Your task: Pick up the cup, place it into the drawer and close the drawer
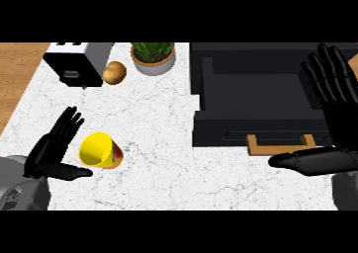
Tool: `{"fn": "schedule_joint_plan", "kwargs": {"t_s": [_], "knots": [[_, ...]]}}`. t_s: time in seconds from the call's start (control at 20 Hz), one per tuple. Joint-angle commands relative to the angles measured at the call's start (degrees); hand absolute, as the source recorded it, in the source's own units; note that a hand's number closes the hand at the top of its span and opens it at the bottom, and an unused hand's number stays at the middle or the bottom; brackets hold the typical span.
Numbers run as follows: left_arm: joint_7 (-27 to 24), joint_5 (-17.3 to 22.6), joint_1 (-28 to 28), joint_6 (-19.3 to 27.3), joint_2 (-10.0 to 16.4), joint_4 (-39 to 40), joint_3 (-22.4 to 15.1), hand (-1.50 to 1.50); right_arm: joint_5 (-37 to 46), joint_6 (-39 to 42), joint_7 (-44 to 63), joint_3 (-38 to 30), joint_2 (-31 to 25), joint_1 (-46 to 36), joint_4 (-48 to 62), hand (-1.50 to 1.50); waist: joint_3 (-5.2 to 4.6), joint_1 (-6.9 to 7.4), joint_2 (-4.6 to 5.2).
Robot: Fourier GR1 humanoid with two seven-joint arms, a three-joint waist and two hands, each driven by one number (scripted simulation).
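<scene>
Starting at the left edge, the robot's left hand [54, 153] sits low on the counter [160, 148] with its fingers straight and spread and the thumb stuck out sideways, so it's wide open and has hold of nothing. Just to its right stands the cup [98, 150], upright with the round mouth facing up. It's glossy yellow with a bit of red and green near the base. The thumb is right next to the rim, but whether it actually touches is hard to call.

Up at the back there's a boxy black and silver toaster [74, 63], with a brownish, potato-looking lump [114, 72] just beside it. Next along is a spiky green plant [154, 57] in a pale round pot. None of those sit between the cup and the drawer; that stretch is just white marble with grey veining.

Over on the right is the drawer [262, 99], a dark matte box pulled out so its hollow shows from above, with a wood-coloured handle [280, 143] on the front. The right hand [342, 113] hangs over its right side, fingers straight and pointing away, thumb crossing just in front of the handle's right part, holding nothing.
</scene>
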Motion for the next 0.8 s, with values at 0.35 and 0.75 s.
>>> {"fn": "schedule_joint_plan", "kwargs": {"t_s": [0.35, 0.75], "knots": [[-21.7, -8.0, -7.5, 0.9, 1.9, 28.5, 0.5, -1.50, -0.2, -0.6, 5.6, 0.8, 0.4, -0.2, -5.4, -1.50, -0.05, -0.37, -0.01], [-32.3, -11.1, -14.0, 2.3, 2.5, 41.7, 0.9, -1.50, -1.3, 1.5, 0.4, -2.0, -0.8, -2.4, 2.0, -1.50, -0.18, -1.10, 0.46]]}}
